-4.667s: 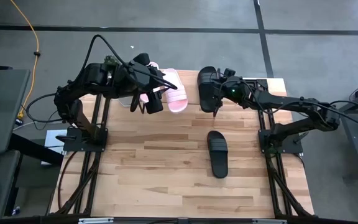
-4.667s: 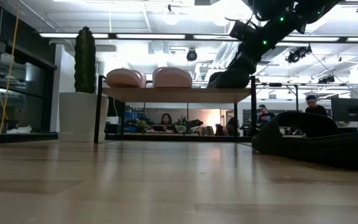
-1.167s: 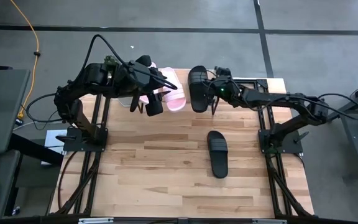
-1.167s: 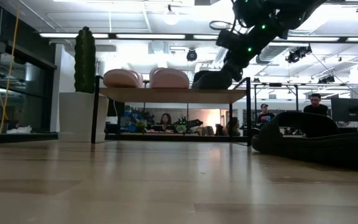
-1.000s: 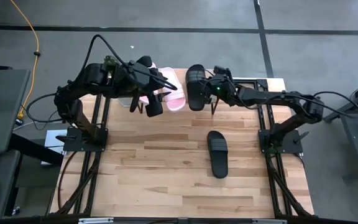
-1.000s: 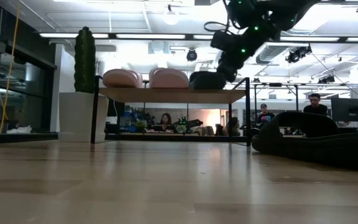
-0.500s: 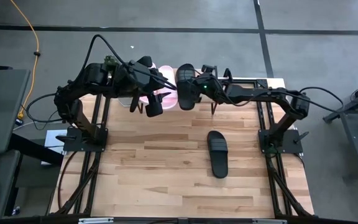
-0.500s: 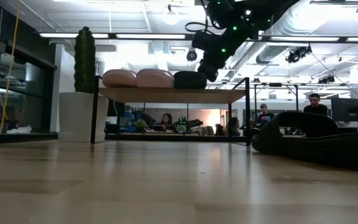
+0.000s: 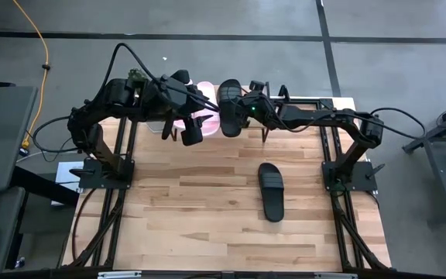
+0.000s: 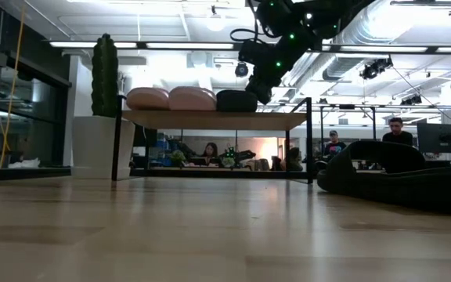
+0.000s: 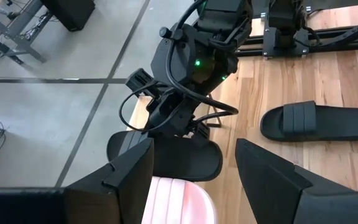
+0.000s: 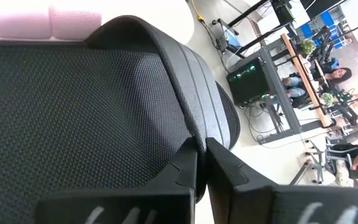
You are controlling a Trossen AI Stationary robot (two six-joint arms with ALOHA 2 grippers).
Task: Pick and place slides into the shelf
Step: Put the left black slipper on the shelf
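Slides sit in a row on the shelf (image 10: 210, 118): two pink slides (image 10: 169, 98), then a black slide (image 9: 229, 107) whose strap the right end effector (image 12: 201, 152) pinches. The left end effector (image 9: 186, 128) hovers spread beside them. Another black slide (image 9: 270, 191) lies on the bench (image 9: 192, 217).

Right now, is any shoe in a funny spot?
One is: a black slide lies alone on the table, while the two pink slides and the other black slide, gripped by the right gripper, sit on the shelf.
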